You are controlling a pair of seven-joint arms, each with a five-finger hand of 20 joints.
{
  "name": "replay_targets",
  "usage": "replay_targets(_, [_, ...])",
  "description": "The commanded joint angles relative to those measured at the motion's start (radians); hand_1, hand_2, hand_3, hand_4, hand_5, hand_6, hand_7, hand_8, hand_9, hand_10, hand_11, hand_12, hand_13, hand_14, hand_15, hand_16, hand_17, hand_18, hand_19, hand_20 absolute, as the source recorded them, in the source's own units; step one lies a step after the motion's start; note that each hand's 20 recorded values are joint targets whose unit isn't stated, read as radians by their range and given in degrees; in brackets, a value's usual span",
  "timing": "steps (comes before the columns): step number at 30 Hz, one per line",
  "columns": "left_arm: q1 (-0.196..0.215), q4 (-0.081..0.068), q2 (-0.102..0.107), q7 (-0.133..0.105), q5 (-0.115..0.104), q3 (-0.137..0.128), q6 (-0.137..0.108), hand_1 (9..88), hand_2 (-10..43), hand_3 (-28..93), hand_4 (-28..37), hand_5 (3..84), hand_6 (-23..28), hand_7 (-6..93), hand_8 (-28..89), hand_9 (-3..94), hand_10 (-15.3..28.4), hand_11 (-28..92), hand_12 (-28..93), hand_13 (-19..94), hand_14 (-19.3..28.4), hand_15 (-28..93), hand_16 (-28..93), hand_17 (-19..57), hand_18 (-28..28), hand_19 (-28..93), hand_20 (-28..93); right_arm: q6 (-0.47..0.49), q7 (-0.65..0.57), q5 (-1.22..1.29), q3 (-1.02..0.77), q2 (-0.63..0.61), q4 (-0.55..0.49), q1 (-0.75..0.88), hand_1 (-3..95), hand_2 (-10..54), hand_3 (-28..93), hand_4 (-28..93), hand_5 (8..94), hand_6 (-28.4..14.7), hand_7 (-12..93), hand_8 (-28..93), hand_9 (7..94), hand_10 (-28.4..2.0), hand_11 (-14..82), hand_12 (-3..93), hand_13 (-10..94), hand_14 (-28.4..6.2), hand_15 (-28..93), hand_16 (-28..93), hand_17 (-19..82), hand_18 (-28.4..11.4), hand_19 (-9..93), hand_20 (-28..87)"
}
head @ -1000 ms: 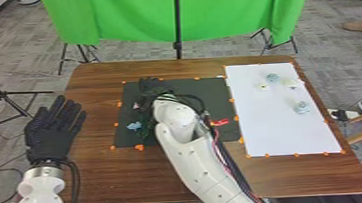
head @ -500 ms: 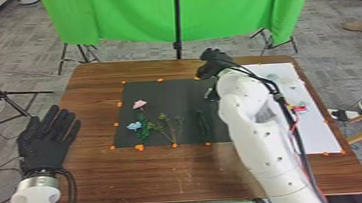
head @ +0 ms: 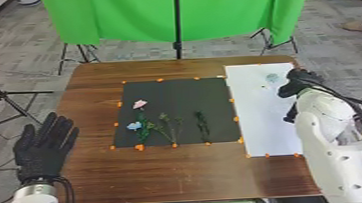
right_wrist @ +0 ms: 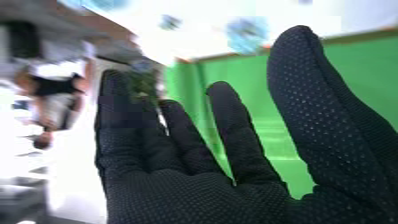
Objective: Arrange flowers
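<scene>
While the left hand [head: 45, 151] is held palm down over the left edge of the table [head: 155, 183], its fingers straight and slightly spread, the right hand [head: 301, 83] is held over the right edge of the white sheet [head: 263, 120], toward the far right corner of the table. In the right wrist view its fingers [right_wrist: 235, 135] are seen straight, thumb [right_wrist: 311, 100] extended, open. A green blur is seen by the fingertips; whether it is touched cannot be told.

On the dark mat [head: 177, 92], the pink flower [head: 139, 104] is placed near the left edge, the blue flower [head: 134, 126] nearer the near left corner. Green sprigs [head: 167, 126] are laid in the near half, between the blue flower and a darker green sprig [head: 203, 126], which is set toward the near right corner. On the white sheet, a pale blue flower [head: 272, 77] is left near the far edge, a small pale flower [head: 265, 86] just beside it.
</scene>
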State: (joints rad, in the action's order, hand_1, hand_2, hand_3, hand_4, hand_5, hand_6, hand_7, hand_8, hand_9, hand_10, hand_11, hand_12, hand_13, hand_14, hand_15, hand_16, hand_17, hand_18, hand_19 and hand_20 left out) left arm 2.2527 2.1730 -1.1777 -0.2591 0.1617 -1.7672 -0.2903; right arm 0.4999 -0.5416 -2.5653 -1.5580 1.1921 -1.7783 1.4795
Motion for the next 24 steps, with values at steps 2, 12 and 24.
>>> replay_targets(2, [0.027,0.001,-0.010,0.010,-0.013,-0.002,-0.021,28.5,15.2,75,-28.2,49.7,8.8,13.1,-9,46.5,14.2,23,13,36,15.0,42,-6,-0.8,14.2,31,16,0.139,-0.121,0.106,-0.060,-0.024,0.034,0.007,46.7,-9.5,76,-28,37.4,-6.2,10,-10,27.9,-18.3,7.7,10.9,22,-20.9,22,10,13,-24.5,50,15])
replay_targets(12, [0.043,0.005,-0.018,0.029,-0.028,-0.014,-0.023,28.9,15.0,75,-28.3,49.7,8.9,13.1,-9,46.4,14.4,23,13,36,15.2,43,-6,-1.0,14.2,31,16,0.126,-0.196,0.141,-0.060,-0.028,0.024,0.068,56.4,-9.5,74,-28,44.9,-3.4,11,-10,37.8,-18.9,10.0,11.8,40,-18.8,34,13,35,-23.5,67,19])
replay_targets(24, [0.061,0.015,-0.025,0.033,-0.030,-0.022,-0.025,28.9,15.0,75,-28.3,49.5,9.1,12.9,-9,46.3,14.6,23,13,36,15.3,43,-6,-1.2,14.3,31,16,-0.245,-0.084,0.043,-0.006,-0.049,-0.026,0.154,61.3,-9.5,64,-28,68.6,-3.1,26,4,77.4,-13.2,12.2,41.4,67,-9.3,50,36,40,-19.8,86,24])
